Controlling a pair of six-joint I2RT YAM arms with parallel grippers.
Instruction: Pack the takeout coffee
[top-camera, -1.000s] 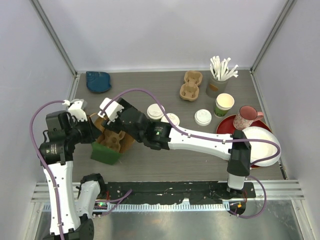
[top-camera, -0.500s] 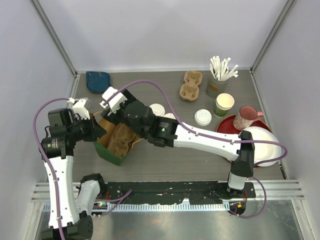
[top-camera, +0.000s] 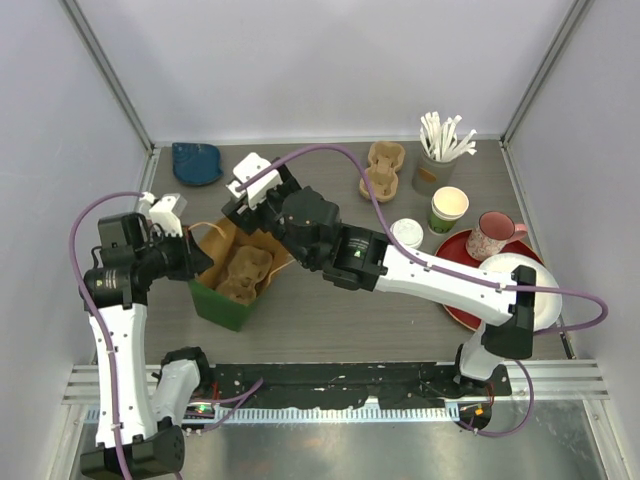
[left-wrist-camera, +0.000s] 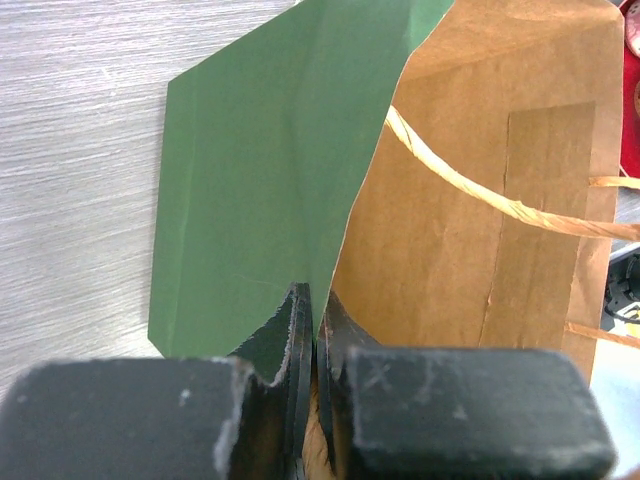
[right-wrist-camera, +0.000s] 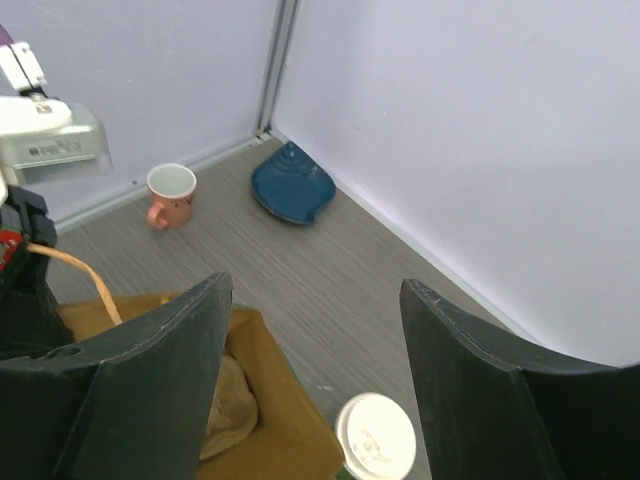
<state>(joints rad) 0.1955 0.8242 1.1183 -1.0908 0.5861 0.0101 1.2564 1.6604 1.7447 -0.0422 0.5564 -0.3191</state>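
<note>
While the left tool (left-wrist-camera: 312, 335) is pinched together on the green bag (left-wrist-camera: 260, 170) at its rim, the right tool (right-wrist-camera: 315, 292) hangs apart above a lidded cup (right-wrist-camera: 375, 436) standing on the counter (top-camera: 330, 320) just beside the bag, so the right arm is nearer; a second lidded cup (top-camera: 407, 233) stands further right

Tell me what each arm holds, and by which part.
The left fingers pinch the green paper bag at its open rim; the right fingers hold nothing.
</note>
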